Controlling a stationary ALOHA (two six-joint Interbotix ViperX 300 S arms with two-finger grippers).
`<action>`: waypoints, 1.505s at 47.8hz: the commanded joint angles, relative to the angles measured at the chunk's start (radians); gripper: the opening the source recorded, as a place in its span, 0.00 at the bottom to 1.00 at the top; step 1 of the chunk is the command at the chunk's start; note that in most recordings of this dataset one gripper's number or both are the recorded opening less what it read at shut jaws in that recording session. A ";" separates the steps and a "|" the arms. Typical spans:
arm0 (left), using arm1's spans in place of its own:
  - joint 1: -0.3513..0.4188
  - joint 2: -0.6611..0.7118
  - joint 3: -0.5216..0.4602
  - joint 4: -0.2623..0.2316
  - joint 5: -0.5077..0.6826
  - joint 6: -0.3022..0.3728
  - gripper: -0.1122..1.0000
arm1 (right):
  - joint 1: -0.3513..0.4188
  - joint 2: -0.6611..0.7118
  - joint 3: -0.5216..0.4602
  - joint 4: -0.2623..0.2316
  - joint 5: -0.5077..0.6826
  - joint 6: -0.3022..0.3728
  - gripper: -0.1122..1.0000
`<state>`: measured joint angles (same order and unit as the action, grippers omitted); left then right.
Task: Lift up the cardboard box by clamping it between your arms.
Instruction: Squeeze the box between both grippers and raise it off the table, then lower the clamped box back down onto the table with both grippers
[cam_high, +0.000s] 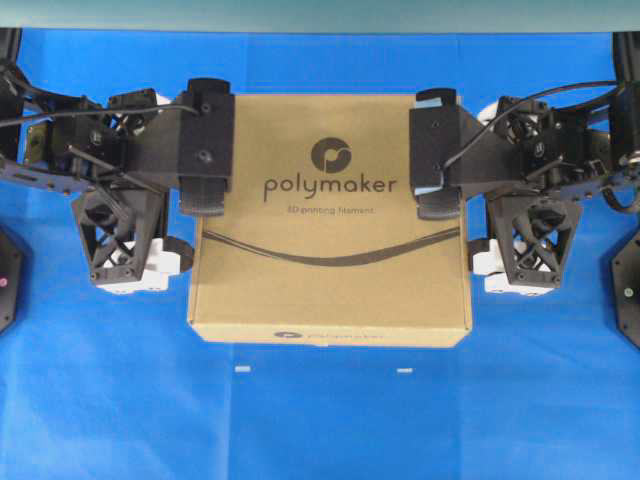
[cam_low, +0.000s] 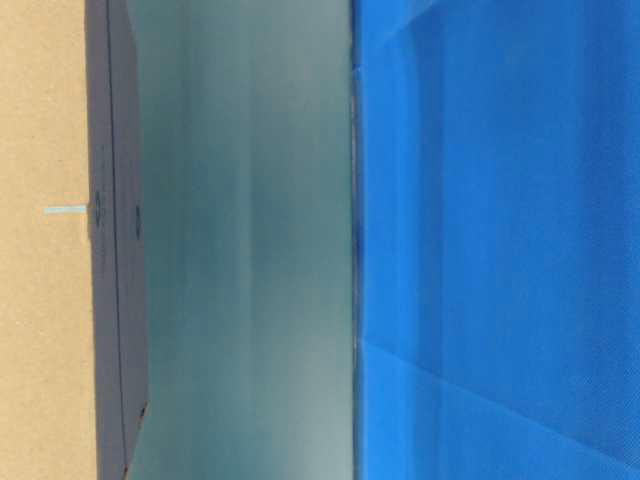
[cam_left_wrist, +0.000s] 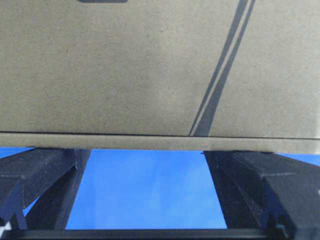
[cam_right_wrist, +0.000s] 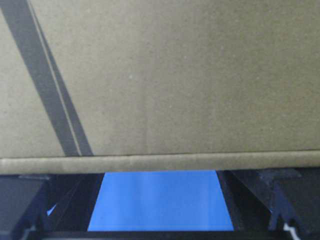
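Observation:
The cardboard box (cam_high: 330, 270), brown with the "polymaker" logo and a curved dark line, is clamped between my two arms and held level above the blue table. The table-level view, which is turned on its side, shows the box (cam_low: 40, 300) well away from the cloth. My left gripper (cam_high: 208, 150) presses on the box's left side and my right gripper (cam_high: 435, 150) on its right side, both near the far half. In the left wrist view (cam_left_wrist: 145, 165) and the right wrist view (cam_right_wrist: 160, 185), each gripper's fingers (cam_left_wrist: 45, 170) (cam_right_wrist: 260, 190) stand wide apart against the box edge (cam_left_wrist: 125, 75) (cam_right_wrist: 175, 75).
The blue cloth (cam_high: 320, 420) covers the table under and around the box. Two small white marks (cam_high: 241, 370) (cam_high: 404, 370) lie in front of it. Black arm bases (cam_high: 628, 290) sit at the left and right edges. A grey-green wall (cam_low: 240, 240) stands behind.

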<state>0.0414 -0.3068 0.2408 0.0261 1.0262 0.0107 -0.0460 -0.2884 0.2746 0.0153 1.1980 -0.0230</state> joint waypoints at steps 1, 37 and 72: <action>0.015 0.000 -0.061 0.000 -0.026 -0.009 0.88 | -0.006 0.005 -0.029 0.002 -0.020 0.020 0.99; 0.023 0.040 0.117 0.005 -0.207 0.041 0.88 | -0.017 0.009 0.204 -0.002 -0.276 0.008 0.99; 0.035 0.176 0.327 0.005 -0.469 0.028 0.88 | -0.015 0.172 0.360 -0.002 -0.558 -0.002 0.99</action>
<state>0.0690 -0.1365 0.5752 0.0337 0.6289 0.0568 -0.0614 -0.1181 0.6504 0.0107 0.6995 -0.0291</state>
